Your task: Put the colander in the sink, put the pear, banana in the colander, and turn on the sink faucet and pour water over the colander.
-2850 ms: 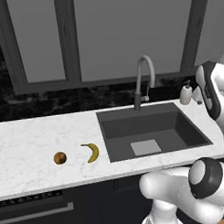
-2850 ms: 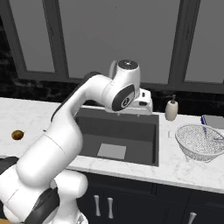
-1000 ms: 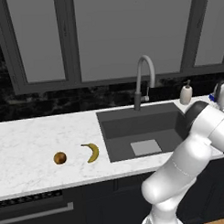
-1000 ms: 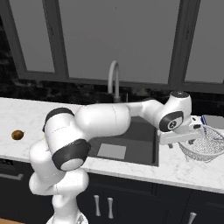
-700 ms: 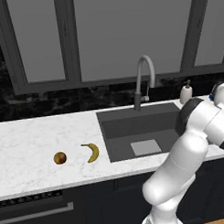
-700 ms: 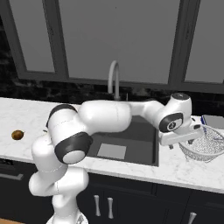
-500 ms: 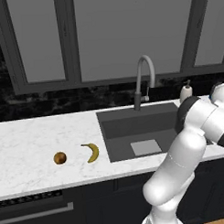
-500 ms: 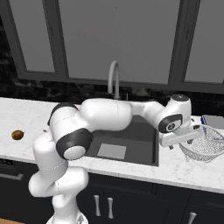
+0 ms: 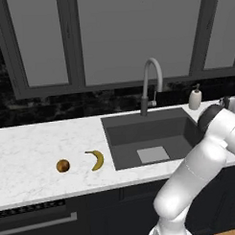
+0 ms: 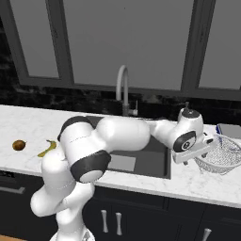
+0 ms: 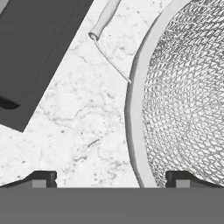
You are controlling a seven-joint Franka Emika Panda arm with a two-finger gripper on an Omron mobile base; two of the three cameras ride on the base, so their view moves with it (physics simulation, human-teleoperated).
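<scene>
The colander point(image 10: 225, 154), a silvery mesh bowl, stands on the counter right of the sink point(image 10: 159, 151). My gripper point(image 10: 206, 149) is open at its left rim. In the hand view the colander's rim point(image 11: 133, 109) runs between the two fingertips point(image 11: 42, 178), nearer the right one, and the gripper point(image 11: 110, 179) holds nothing. The banana point(image 9: 96, 159) and the pear point(image 9: 63, 165) lie on the counter left of the sink point(image 9: 148, 133). They also sit at the far left as the banana point(image 10: 47, 148) and the pear point(image 10: 19, 144). The sink faucet point(image 9: 152, 85) stands behind the basin, no water running.
A white soap bottle point(image 9: 195, 97) stands at the sink's back right corner. A flat grey-blue object point(image 10: 228, 130) lies behind the colander. A thin wire with a white grip point(image 11: 105, 21) sticks out from the colander's rim toward the sink.
The arm has swung from over the sink to the right, and the hand has settled lower at the colander's left rim. The jaws stay wide. Fruit and colander have not moved.
</scene>
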